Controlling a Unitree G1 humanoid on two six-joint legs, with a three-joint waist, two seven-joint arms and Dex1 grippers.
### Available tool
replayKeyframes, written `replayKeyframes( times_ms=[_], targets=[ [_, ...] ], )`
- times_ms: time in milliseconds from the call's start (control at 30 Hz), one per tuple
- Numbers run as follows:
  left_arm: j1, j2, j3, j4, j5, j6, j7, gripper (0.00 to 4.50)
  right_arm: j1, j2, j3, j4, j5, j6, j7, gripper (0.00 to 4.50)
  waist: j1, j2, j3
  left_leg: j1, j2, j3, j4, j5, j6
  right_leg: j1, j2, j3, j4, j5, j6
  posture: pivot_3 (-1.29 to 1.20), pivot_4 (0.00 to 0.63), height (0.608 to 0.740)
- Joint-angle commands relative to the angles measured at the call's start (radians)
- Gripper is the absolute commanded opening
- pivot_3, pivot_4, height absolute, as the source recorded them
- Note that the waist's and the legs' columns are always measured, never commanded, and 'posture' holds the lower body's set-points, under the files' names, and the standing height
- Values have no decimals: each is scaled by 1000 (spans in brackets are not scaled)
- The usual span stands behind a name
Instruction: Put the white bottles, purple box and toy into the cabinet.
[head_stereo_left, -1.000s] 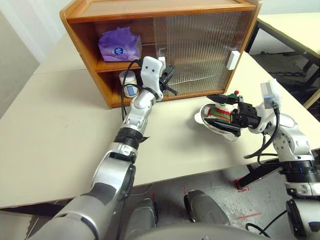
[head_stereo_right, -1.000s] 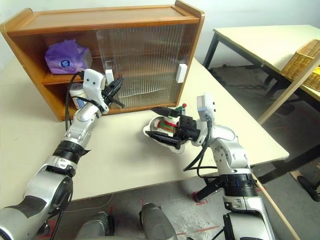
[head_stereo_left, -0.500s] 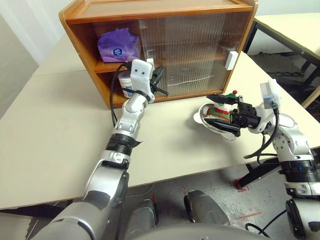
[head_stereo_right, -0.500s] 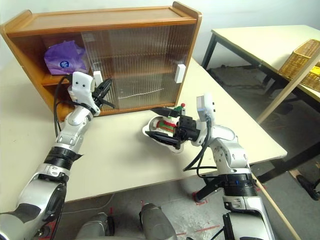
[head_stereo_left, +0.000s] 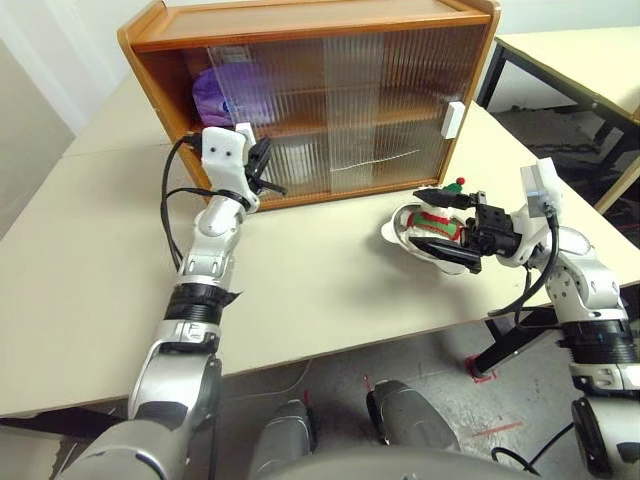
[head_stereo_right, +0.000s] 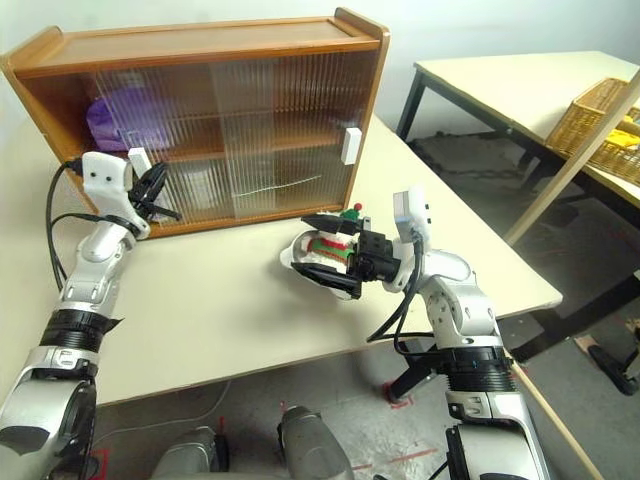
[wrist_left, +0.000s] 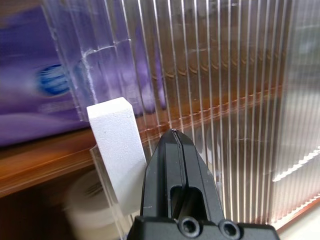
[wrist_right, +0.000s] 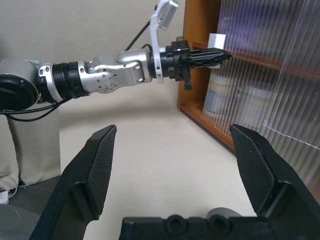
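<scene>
Left eye view: closed left gripper (head_stereo_left: 266, 172) pushes the white handle (head_stereo_left: 243, 133) at cabinet (head_stereo_left: 300, 25) left, closing the door. Toy (head_stereo_left: 436, 222) sits centre right beside the open, empty right gripper (head_stereo_left: 440, 222); likely grab it next.

no wording I can read anywhere, blurred blue mark on the purple box (wrist_left: 45, 90) behind my cabinet (head_stereo_left: 300, 20) door

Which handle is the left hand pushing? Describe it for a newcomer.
Start at the wooden cabinet on the table. Its ribbed sliding doors carry two white handles; it is the left handle, beside the shut left hand, in front of the purple box. The other handle sits by the cabinet's right edge.
</scene>
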Motion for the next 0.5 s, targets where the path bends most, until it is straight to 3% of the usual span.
replayKeyframes(
  times_ms=[33, 167, 500],
  targets=[
    [39, 20, 40, -36, -9, 39, 17, 11, -4, -4, 2, 7, -5, -2, 9, 4500, 3, 0, 0, -1, 0, -1, 0, 0, 0, 0, 0, 1, -1, 0, 0, -204, 55, 740],
    [72, 37, 68, -72, -11, 58, 25, 11, -10, 2, 6, 15, -8, -5, 13, 4500, 6, 0, 0, -4, -1, -3, -1, -1, -1, -5, 0, 15, -1, 0, -1, -198, 55, 740],
    [126, 89, 123, -134, -30, 90, 45, 11, -20, 4, 6, 28, -10, -9, 20, 4500, 6, 0, 0, 0, -7, -3, -8, 0, 0, -7, 5, 16, 1, 3, -5, -191, 50, 740]
  ],
)
